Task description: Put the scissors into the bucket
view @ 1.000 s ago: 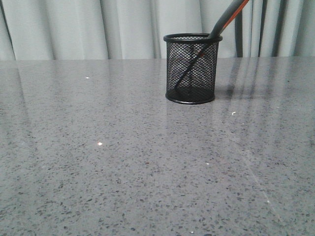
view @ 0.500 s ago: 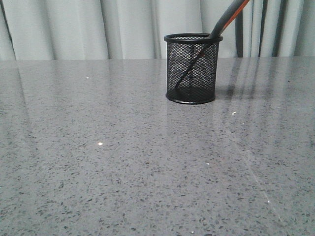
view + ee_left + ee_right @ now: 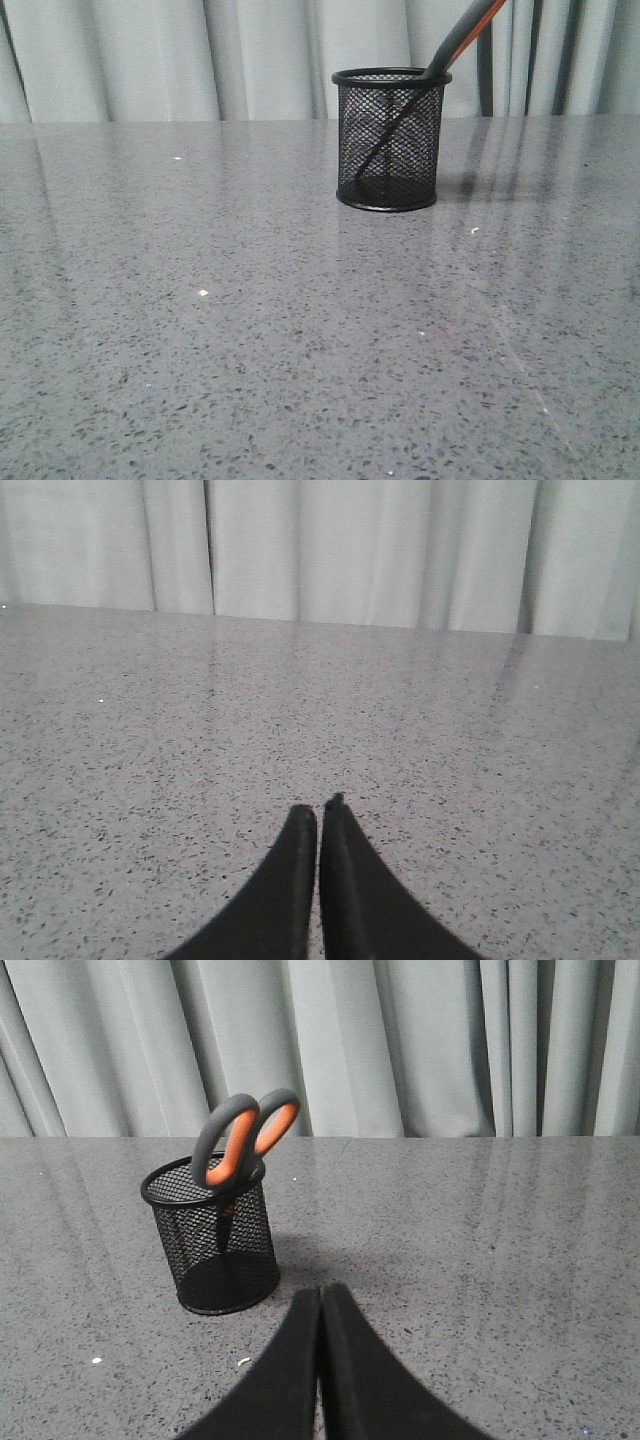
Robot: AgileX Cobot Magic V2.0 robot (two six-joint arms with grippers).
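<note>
I'm seeing the scissors [image 3: 243, 1138] sitting blades-down in the bucket [image 3: 214, 1243], handles leaning on its rim, both grippers, L [image 3: 320, 810] and R [image 3: 321, 1295], pinched closed w/ nothing held, so task's looking done.

I see my left gripper [image 3: 319, 815] with its jaws pressed together, tips meeting, holding nothing and hovering low over the bench [image 3: 480, 740]. My right gripper [image 3: 320, 1295] looks the same: jaws closed tip to tip, empty. Neither arm shows in the front view.
</note>
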